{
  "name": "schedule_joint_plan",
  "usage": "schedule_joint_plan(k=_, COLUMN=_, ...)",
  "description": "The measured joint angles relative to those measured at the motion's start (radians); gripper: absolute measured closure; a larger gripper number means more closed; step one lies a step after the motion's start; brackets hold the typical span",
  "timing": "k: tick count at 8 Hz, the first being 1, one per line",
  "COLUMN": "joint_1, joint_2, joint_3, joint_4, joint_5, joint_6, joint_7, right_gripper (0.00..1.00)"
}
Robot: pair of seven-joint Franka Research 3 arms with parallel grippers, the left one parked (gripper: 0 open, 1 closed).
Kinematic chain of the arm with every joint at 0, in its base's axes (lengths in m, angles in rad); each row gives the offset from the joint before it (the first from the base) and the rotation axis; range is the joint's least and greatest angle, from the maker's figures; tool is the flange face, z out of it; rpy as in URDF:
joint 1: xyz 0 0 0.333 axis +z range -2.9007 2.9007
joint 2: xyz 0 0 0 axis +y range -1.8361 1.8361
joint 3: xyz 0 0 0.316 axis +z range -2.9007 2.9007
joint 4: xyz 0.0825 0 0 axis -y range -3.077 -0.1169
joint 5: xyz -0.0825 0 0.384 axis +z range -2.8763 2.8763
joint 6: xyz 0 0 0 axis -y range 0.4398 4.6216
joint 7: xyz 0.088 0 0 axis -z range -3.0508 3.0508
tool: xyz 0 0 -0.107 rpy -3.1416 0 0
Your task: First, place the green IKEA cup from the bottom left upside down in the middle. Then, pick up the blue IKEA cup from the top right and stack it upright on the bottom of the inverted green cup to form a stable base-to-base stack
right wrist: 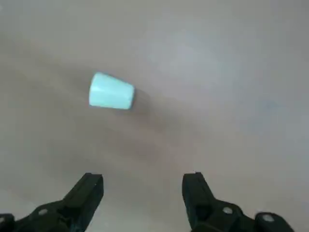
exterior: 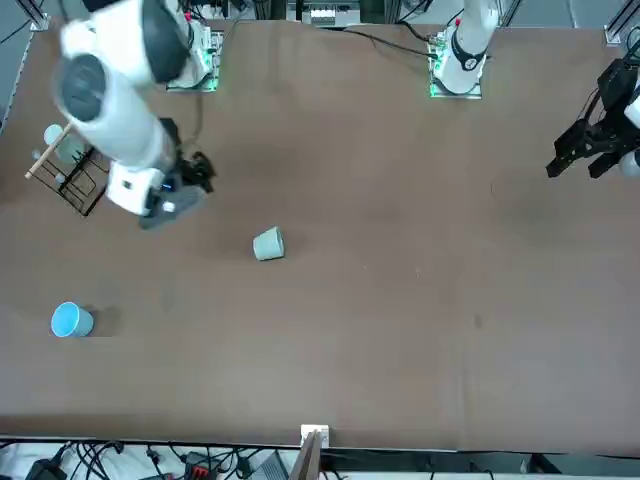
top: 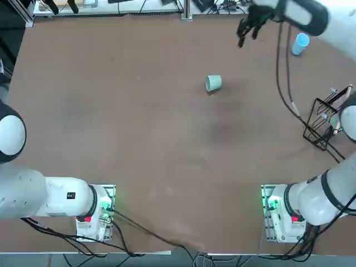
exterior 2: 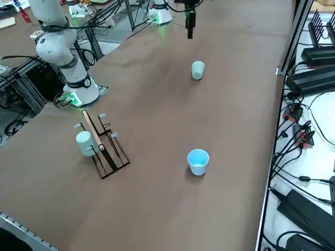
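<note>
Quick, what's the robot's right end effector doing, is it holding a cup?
Right end effector: open, holding nothing, above the table.

1 overhead and 1 front camera face the same tabletop from opposite sides.
</note>
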Motion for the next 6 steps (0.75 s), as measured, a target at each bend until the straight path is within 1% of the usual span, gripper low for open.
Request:
schedule_joint_plan(k=1, joint_1=0.021, joint_2=0.031, joint_3=0.0, joint_4=-0.016, joint_5=0.0, joint_6=0.081, joint_7=-0.097, right_gripper=0.0)
schedule_joint_plan(k=3, joint_1=0.033, joint_2=0.084, joint_3=0.0, joint_4=-0.082, joint_5=0.001, joint_6=0.239, joint_7=-0.287, right_gripper=0.0)
schedule_joint_plan(k=5, joint_1=0.038, joint_2=0.164, joint_3=0.002, joint_4=-0.106, joint_5=0.003, joint_6=0.327, joint_7=-0.532, right_gripper=0.0)
schedule_joint_plan(k=6, joint_1=0.039, joint_2=0.206, joint_3=0.002, joint_4=-0.107, joint_5=0.022, joint_6=0.359, joint_7=-0.655, right_gripper=0.0)
